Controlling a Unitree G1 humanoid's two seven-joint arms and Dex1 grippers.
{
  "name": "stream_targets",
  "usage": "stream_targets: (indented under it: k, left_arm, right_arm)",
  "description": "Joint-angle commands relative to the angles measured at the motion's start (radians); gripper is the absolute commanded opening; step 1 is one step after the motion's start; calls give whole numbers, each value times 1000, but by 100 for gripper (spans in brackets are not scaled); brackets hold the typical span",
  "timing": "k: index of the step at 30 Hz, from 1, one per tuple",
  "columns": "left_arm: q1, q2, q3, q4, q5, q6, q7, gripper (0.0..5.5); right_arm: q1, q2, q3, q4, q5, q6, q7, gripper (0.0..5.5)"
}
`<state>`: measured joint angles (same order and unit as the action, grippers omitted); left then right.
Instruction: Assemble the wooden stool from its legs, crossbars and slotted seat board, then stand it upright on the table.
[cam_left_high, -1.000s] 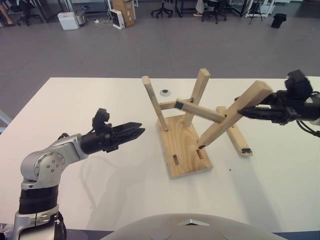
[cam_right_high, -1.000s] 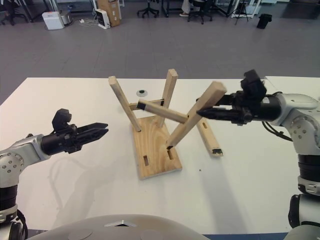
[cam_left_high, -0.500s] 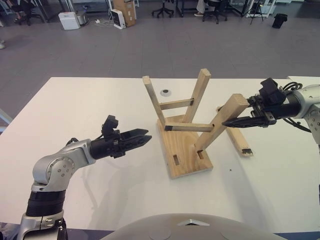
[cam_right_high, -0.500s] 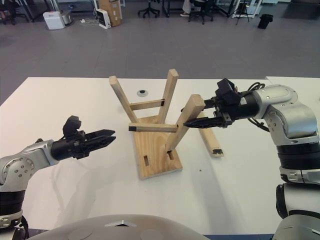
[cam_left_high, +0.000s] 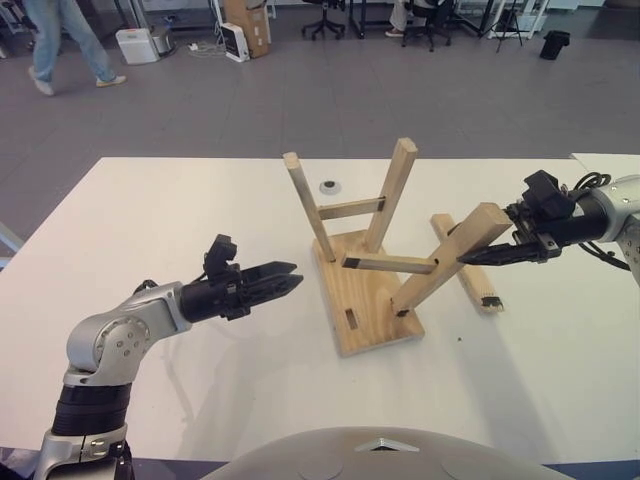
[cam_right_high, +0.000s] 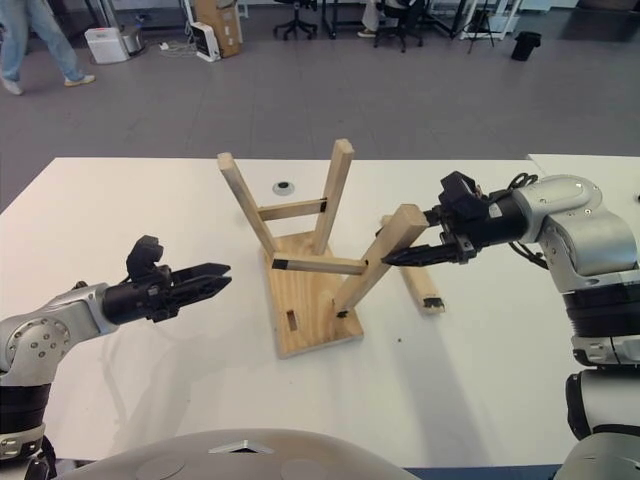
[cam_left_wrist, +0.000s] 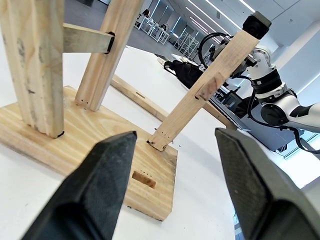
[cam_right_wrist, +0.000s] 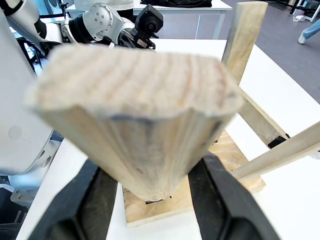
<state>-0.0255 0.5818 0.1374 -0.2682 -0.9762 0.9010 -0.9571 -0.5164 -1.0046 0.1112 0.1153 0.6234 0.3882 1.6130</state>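
The slotted seat board (cam_left_high: 368, 305) lies flat mid-table. Two legs (cam_left_high: 308, 205) (cam_left_high: 391, 195) stand in its far slots, joined by a crossbar (cam_left_high: 350, 209). My right gripper (cam_left_high: 468, 258) is shut on the upper part of a third leg (cam_left_high: 445, 262), which leans with its foot at the board's near right slot. A crossbar (cam_left_high: 390, 264) sticks out of this leg to the left, over the board. In the right wrist view the leg's end (cam_right_wrist: 145, 110) sits between the fingers (cam_right_wrist: 95, 210). My left gripper (cam_left_high: 290, 280) hangs open just left of the board, holding nothing, fingers (cam_left_wrist: 95, 190) apart.
A fourth leg (cam_left_high: 482, 288) lies flat on the white table (cam_left_high: 200, 390), right of the board and below my right gripper. A small round disc (cam_left_high: 328, 186) sits behind the stool parts. The table's left and near sides offer free room.
My right gripper has lowered the third leg with its crossbar to the board, then shifted it slightly right. My left gripper moved a little closer to the board.
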Motion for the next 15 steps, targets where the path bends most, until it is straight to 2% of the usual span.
stream_targets:
  k: [1, 7, 15]
  left_arm:
    - [-3, -8, -4, -12, -1, -9, 5, 289]
    - [8, -24, -2, -21, 1, -15, 14, 289]
    - [1, -39, -26, -25, 4, -22, 17, 289]
  right_arm:
    - [-36, -51, 52, 12, -18, -12, 1, 204]
    - [-68, -105, 135, 31, 3, -56, 1, 204]
    - [-247, -131, 497, 168, -66, -292, 1, 204]
